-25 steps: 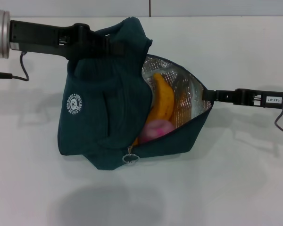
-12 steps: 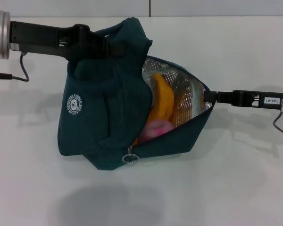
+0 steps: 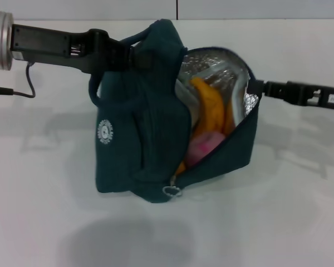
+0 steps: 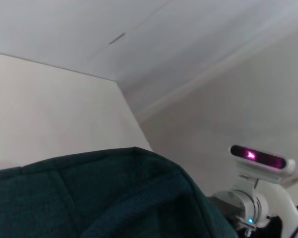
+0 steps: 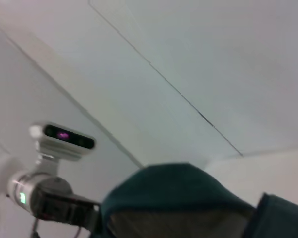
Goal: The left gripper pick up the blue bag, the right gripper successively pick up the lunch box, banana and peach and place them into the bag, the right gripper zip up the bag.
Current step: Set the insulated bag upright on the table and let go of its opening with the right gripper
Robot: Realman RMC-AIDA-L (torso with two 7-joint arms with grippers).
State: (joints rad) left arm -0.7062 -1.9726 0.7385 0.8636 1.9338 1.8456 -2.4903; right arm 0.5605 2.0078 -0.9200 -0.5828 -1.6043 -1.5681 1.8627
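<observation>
The blue bag (image 3: 139,139) stands in the middle of the white table, its mouth open toward the right and showing the foil lining. The left gripper (image 3: 129,55) reaches in from the left and is shut on the bag's top by the handles. Coming from the right, the right gripper (image 3: 254,88) is shut on the bag's open rim. Inside the bag the banana (image 3: 209,108) stands on end, with the peach (image 3: 203,147) below it. The lunch box cannot be made out. A metal zip ring (image 3: 171,192) hangs at the bag's lower front. Teal fabric of the bag (image 4: 89,198) fills the left wrist view's lower part.
The white table (image 3: 278,222) spreads all around the bag. A dark cable (image 3: 22,83) trails under the left arm. The other arm's wrist camera (image 4: 260,157) with a pink light shows in the left wrist view, and again (image 5: 64,136) in the right wrist view to the left of the bag (image 5: 179,193).
The bag has shifted to the right and stands more upright, its mouth now rounder. The right gripper has moved up with the rim, and the left gripper has moved slightly right.
</observation>
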